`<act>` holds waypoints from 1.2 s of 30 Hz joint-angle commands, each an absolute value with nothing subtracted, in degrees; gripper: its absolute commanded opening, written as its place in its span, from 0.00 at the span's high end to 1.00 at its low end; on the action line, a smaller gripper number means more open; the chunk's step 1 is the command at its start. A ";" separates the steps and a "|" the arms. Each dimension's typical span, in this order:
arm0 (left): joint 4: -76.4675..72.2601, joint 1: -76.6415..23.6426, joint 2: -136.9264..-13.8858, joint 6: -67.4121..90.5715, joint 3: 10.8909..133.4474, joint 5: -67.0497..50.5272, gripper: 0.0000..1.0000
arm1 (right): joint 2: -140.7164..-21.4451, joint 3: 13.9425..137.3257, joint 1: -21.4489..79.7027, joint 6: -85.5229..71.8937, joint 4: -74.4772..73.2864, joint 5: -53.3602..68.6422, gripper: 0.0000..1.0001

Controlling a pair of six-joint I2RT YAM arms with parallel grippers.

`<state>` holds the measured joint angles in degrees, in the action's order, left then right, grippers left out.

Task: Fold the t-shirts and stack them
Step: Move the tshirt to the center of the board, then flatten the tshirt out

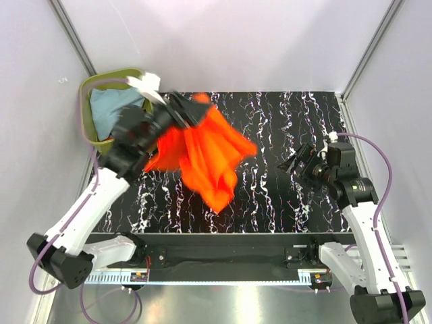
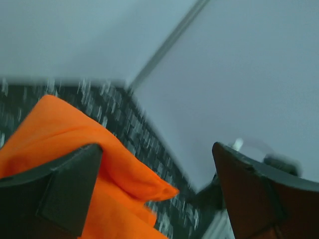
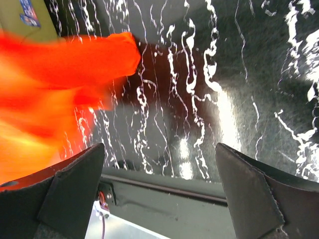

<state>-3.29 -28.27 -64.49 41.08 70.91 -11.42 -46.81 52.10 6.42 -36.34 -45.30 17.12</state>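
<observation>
The orange shirt [image 1: 206, 155] hangs bunched over the worktop [image 1: 283, 196], left of centre. Its long axis slants from the left claw [image 2: 157, 149] by the bin [image 1: 111, 74] to a tip pointing at the near edge. Blur hides its sleeves. The left claw stands apart, cloth against one finger. The right claw [image 3: 159, 147] is apart, holding nothing. A grey-blue shirt [image 1: 111, 108] lies in the bin, partly hidden. The bin's label [image 3: 29, 12] is unreadable.

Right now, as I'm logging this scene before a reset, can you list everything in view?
orange t-shirt: one, bright orange, bunched, in the air over the table's left half
grey-blue t-shirt: one, pale grey-blue, inside the bin
bin: one, olive-green, far left corner
table: one, black with white veins
left gripper: fingers apart, orange cloth against one finger
right gripper: open, empty, over the table's right side
</observation>
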 commanded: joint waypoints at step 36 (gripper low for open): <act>21.80 -21.27 -86.83 18.37 55.28 1.50 0.14 | -93.78 58.79 25.22 -23.82 -38.05 4.75 0.27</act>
